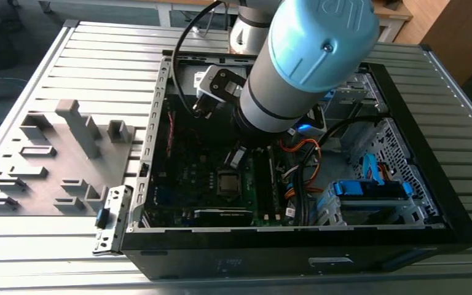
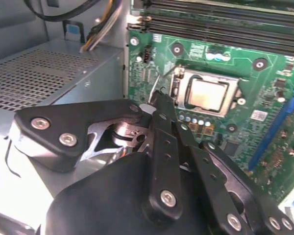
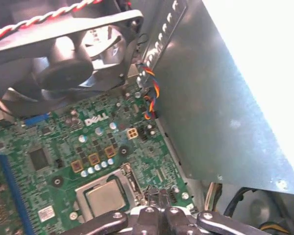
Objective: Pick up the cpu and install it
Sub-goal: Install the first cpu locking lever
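Observation:
The cpu (image 2: 209,94), a small square chip with a silver-grey top, lies flat inside its socket frame on the green motherboard (image 2: 264,98). It shows in both wrist views (image 3: 104,197) and in the exterior view (image 1: 226,182). My gripper (image 2: 158,99) hovers just beside the socket, a short way above the board, with its black fingers pressed together and nothing between them. In the first wrist view the gripper (image 3: 159,195) has its tips beside the socket's edge. The arm (image 1: 302,67) reaches down into the open computer case (image 1: 302,246).
A grey perforated power supply box (image 2: 54,73) sits close beside the gripper. A black case fan (image 3: 68,54) and a metal wall (image 3: 220,112) flank the board. Memory slots (image 2: 210,19), orange and black cables (image 1: 302,163) and a blue drive cage (image 1: 371,190) crowd the case. A grey fixture plate (image 1: 56,160) lies outside.

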Available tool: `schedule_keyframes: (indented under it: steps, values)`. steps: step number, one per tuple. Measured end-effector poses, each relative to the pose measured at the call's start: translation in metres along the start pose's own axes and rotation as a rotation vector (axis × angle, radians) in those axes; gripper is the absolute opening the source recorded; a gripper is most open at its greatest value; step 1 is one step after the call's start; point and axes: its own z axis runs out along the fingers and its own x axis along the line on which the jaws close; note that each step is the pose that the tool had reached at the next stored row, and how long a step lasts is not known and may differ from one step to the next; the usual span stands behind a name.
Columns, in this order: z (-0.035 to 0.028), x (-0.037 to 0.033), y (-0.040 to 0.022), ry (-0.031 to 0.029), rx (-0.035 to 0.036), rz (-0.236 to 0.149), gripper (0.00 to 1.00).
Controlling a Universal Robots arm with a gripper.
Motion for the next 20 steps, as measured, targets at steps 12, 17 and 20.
schedule_keyframes:
  steps: [12,17,20]
  values:
    - [0.0005,-0.0014,0.0007,-0.0025,-0.0013,0.000,0.11]
    - [-0.0012,-0.0018,0.0011,-0.0028,-0.0015,0.000,0.11]
    - [-0.0063,-0.0030,0.0024,-0.0031,-0.0016,0.000,0.11]
